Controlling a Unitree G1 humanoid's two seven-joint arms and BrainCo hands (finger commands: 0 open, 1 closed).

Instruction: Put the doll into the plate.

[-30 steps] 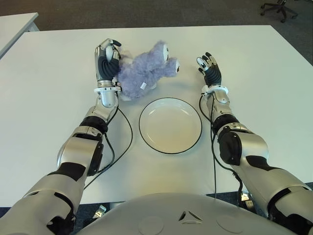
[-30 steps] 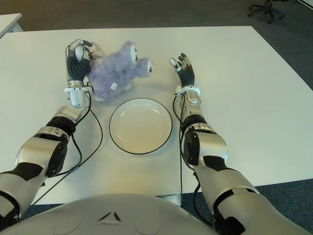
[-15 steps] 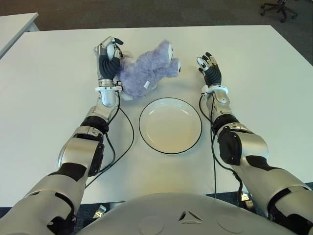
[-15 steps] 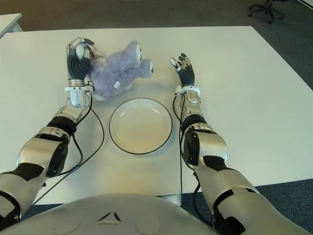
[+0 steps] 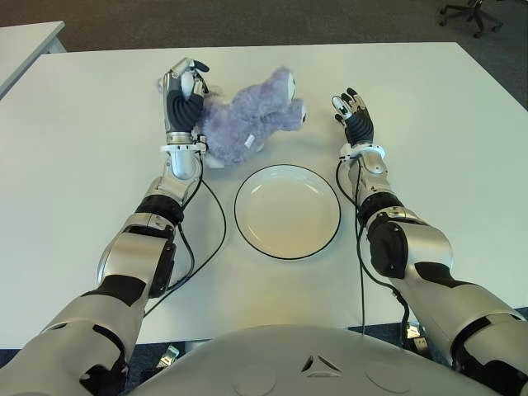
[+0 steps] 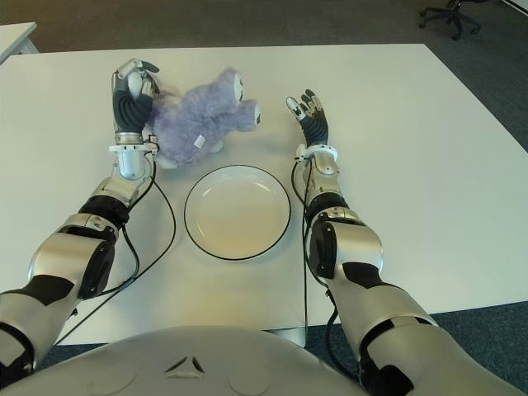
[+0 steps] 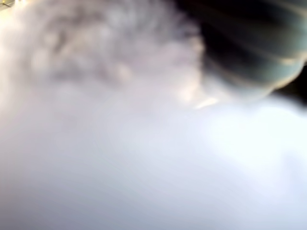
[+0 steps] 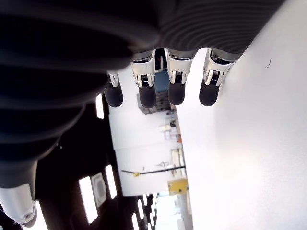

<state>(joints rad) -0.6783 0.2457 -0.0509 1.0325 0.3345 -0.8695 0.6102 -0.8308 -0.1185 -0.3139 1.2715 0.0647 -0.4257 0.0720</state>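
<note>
A fluffy lilac doll (image 5: 244, 117) hangs just above the white table (image 5: 82, 148), behind the plate and a little to its left. My left hand (image 5: 183, 92) is shut on the doll's left end, fingers curled into the fur; lilac fur (image 7: 96, 96) fills the left wrist view. The white plate (image 5: 287, 211) with a dark rim sits between my arms with nothing in it. My right hand (image 5: 353, 114) stands upright to the right of the doll, fingers (image 8: 175, 91) straight and holding nothing.
Black cables (image 5: 216, 223) run along the table beside my left forearm, near the plate's left rim. An office chair (image 5: 470, 12) stands on the dark floor past the far right corner. Another table's corner (image 5: 29, 41) shows at the far left.
My left hand has lifted slightly with the doll in it, and the doll's foot end has risen and swung a little to the right. The right hand has not moved.
</note>
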